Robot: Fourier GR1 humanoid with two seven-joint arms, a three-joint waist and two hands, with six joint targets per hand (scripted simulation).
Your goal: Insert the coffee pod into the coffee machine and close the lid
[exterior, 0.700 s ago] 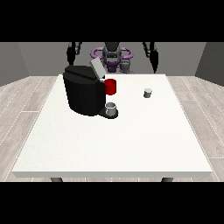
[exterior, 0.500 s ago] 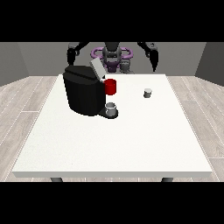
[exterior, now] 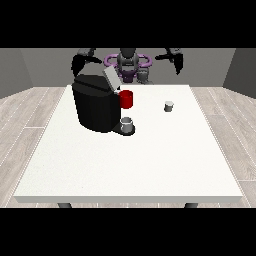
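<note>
Black and boxy, the coffee machine [exterior: 96, 106] sits on the white table [exterior: 130, 160] toward the view's left, nearer the robot's edge than yours. You can see its lid [exterior: 110, 79] standing up, a pale grey flap tilted up and back from the top of the body. A red part [exterior: 126, 99] juts from the machine's side that faces the table's middle, and below it a small grey cup [exterior: 127, 123] stands on the dark base plate.

The coffee pod [exterior: 169, 106] is a small, light grey, squat cylinder with a paler top. You will find it upright on the bare table, to the right of the machine and well apart from it, roughly level with the red part.

Neither hand touches anything. The hand at the view's right [exterior: 177, 62] hangs in the air behind the table's far edge, above and beyond the pod. The hand at the view's left [exterior: 78, 62] is raised behind the machine, near its top corner. Both are too small and dark for you to read: whether either is released or clenched, I cannot tell.
</note>
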